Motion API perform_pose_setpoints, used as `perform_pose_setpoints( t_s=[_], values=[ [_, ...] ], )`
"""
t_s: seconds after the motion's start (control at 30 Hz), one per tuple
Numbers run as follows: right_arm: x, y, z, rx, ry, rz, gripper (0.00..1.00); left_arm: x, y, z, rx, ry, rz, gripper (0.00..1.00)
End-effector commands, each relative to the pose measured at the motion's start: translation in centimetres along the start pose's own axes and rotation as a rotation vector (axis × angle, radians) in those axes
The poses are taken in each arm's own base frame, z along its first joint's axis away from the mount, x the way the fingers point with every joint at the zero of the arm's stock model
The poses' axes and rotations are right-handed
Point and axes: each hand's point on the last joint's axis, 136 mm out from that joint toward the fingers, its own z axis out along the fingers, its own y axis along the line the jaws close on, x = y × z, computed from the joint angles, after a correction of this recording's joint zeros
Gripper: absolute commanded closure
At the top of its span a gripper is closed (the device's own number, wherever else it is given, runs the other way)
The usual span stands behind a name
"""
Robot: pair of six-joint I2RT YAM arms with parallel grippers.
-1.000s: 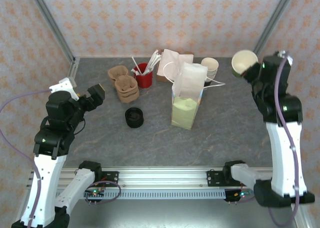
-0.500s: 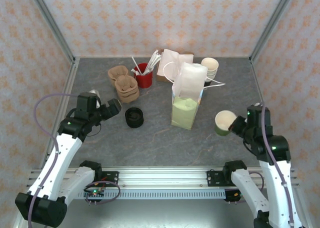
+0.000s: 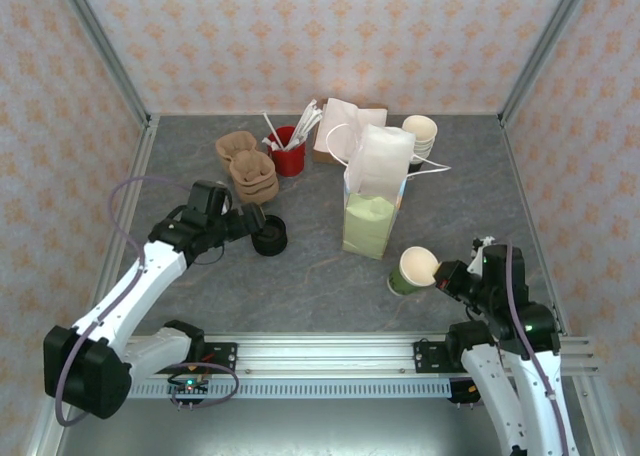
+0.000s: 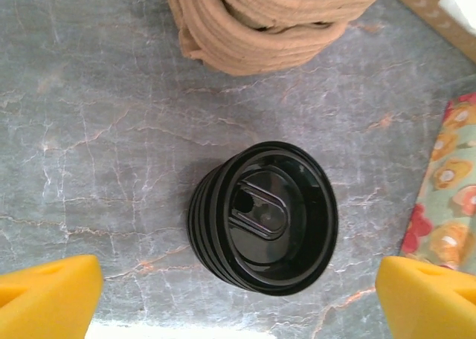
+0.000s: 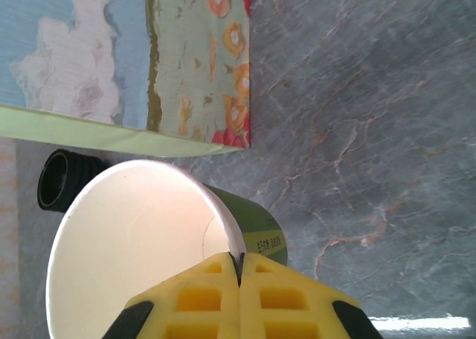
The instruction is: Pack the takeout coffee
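I held the cup rim pinched in the right tool—the open left tool risked grabbing several stacked lids.

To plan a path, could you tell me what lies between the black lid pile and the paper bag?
Just bare grey tabletop, as the top view shows.

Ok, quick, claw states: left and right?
Left claw: open, empty, above the stack of black lids.
Right claw: closed on the rim of the green cup.
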Motion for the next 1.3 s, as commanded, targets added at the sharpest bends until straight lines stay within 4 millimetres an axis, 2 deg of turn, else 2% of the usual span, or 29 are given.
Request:
perform_pose_setpoints(
  t_s=[0.0, 0.13, 0.33, 0.47, 0.63, 0.77, 0.97, 1.13, 1.27],
  values=[
    [0.4, 0.7, 1.1, -0.059, 0.020, 0.021, 1.00, -0.9, -0.4, 0.1, -0.029, -0.008, 0.034, 0.07],
    [0.1, 1.0, 1.1, -0.076, -0.002, 0.004, 1.00, -0.4, -0.2, 0.9, -0.052, 0.024, 0.048, 0.15],
    [0.2, 1.9, 2.7, -0.081, 0.023, -0.027, 1.00, 0.5, -0.6, 2.1, -0.045, 0.073, 0.066, 0.23],
    [0.9, 2.9, 4.3, -0.056, 0.040, -0.097, 1.00, 0.9, -0.5, 2.8, -0.047, 0.090, 0.065, 0.24],
    [1.9, 6.0, 5.4, -0.083, 0.030, -0.210, 1.00, 1.5, -0.5, 3.5, -0.040, 0.112, 0.061, 0.30],
    [3.6, 8.9, 6.4, -0.121, 0.029, -0.292, 1.00, 1.6, -0.3, 3.8, -0.049, 0.116, 0.060, 0.35],
    [6.1, 13.3, 8.5, -0.142, 0.026, -0.380, 1.00, 1.7, 0.2, 4.6, -0.090, 0.134, 0.069, 0.50],
    [6.6, 15.5, 10.5, -0.110, 0.029, -0.383, 1.00, 2.0, 0.5, 5.1, -0.116, 0.157, 0.081, 0.59],
    [6.2, 16.8, 11.1, -0.098, 0.001, -0.391, 1.00, 2.0, 0.7, 5.1, -0.124, 0.158, 0.089, 0.66]
  ],
)
